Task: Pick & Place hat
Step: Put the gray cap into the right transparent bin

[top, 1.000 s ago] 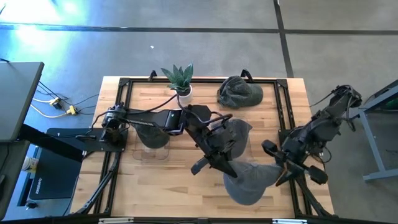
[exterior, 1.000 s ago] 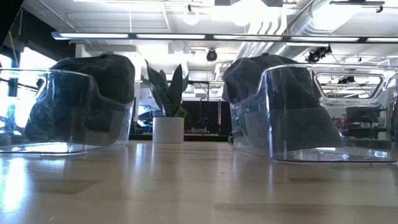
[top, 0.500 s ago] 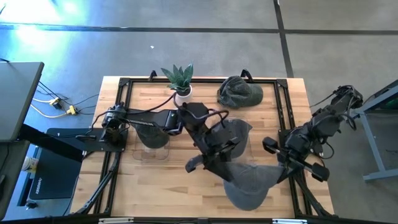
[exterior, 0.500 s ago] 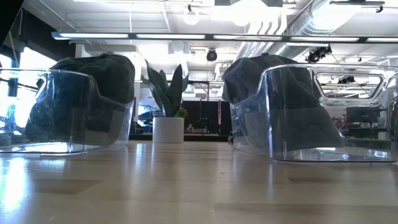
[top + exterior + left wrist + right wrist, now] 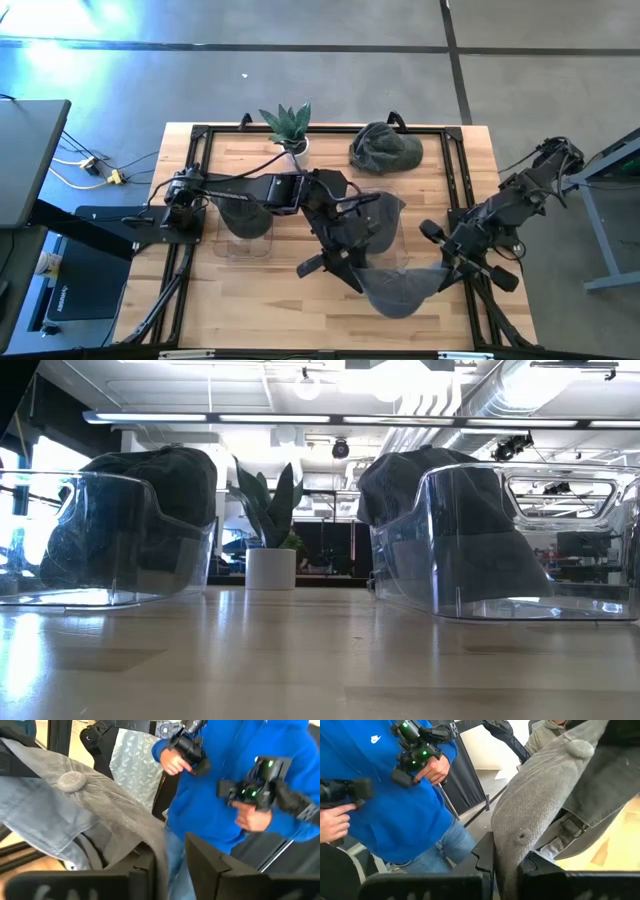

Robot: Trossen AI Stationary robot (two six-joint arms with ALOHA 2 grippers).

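With both arms holding the grey hat (image 5: pixel 400 290) up off the counter (image 5: pixel 250 290), left gripper (image 5: pixel 352 272) jaws still closing and right gripper (image 5: pixel 447 268) jaws clamped on opposite edges, I'd guess next comes lowering it into the clear holder (image 5: pixel 385 235).

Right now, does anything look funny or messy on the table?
Yes. One hat hangs stretched between both grippers, left and right, instead of sitting in a clear stand. Another hat lies crumpled at the table's back edge.
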